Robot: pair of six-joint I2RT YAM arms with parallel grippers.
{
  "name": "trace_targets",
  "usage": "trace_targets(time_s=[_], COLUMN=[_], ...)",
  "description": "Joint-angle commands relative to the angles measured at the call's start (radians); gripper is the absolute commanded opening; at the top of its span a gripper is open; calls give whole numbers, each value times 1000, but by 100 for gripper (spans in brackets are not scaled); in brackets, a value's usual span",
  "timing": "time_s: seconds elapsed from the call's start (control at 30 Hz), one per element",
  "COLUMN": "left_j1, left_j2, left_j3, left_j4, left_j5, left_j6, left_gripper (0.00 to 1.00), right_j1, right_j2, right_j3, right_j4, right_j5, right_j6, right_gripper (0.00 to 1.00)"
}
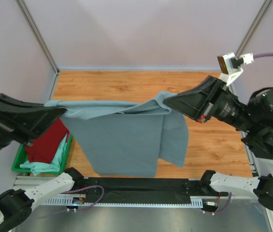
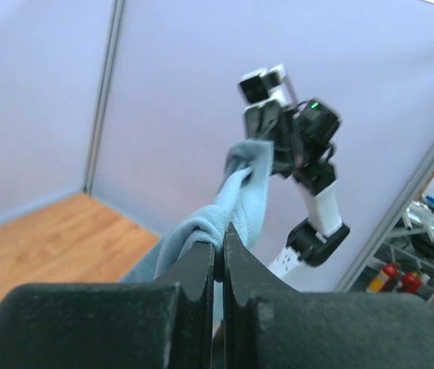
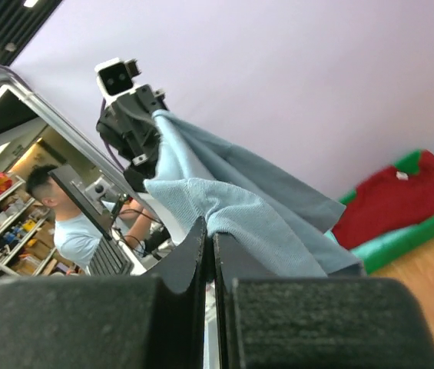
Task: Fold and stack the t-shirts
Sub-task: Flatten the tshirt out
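The slate grey-blue t-shirt (image 1: 122, 140) hangs stretched in the air between both arms, its lower part draping toward the table's near edge. My left gripper (image 1: 61, 112) is shut on its left top corner; the cloth (image 2: 201, 227) bunches over the closed jaws (image 2: 219, 234). My right gripper (image 1: 167, 102) is shut on the right top corner, where the fabric (image 3: 263, 219) folds over the closed fingertips (image 3: 210, 231). A dark red t-shirt (image 1: 47, 142) lies on a mint-green t-shirt (image 1: 47, 166) in the bin at the left. The red one (image 3: 397, 196) also shows in the right wrist view.
A green plastic bin (image 1: 16, 164) stands at the table's left near corner, holding the two other shirts. The wooden table (image 1: 213, 140) is walled by pale panels with metal posts. A black mat (image 1: 141, 186) lies along the near edge between the arm bases.
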Motion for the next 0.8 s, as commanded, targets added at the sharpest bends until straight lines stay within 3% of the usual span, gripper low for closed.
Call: trace_targets(time_s=[0.0,0.13,0.23,0.33,0.43,0.47,0.5,0.57,0.63,0.67,0.77], left_j1=[3,3,3,5,5,5,5,5,5,3,5], left_j2=[71,140,110,72,79,84,91,98,128,145,208], left_j3=[178,391,355,277,199,174,145,53,25,32,69], left_j4=[42,11,59,27,-90,-114,-125,-93,-33,-18,42], left_j5=[-34,-93,-158,-306,-527,-579,-613,-641,-632,-626,-605], left_j6=[50,99,107,159,215,220,229,271,297,303,309], left_gripper=[0,0,0,0,0,0,0,0,0,0,0], right_j1=[5,6,22,25,29,29,23,-1,-30,-29,-31], right_j2=[95,233,278,281,275,266,251,174,96,83,115], right_j3=[73,217,273,311,347,325,284,105,-39,-61,-31], right_j4=[257,371,435,205,-271,-442,-488,-435,-320,-212,-108], right_j5=[-55,-116,-132,-46,444,726,843,991,1005,1035,1120], right_j6=[29,99,148,17,-141,-149,-136,-134,-189,-210,-301], right_gripper=[0,0,0,0,0,0,0,0,0,0,0])
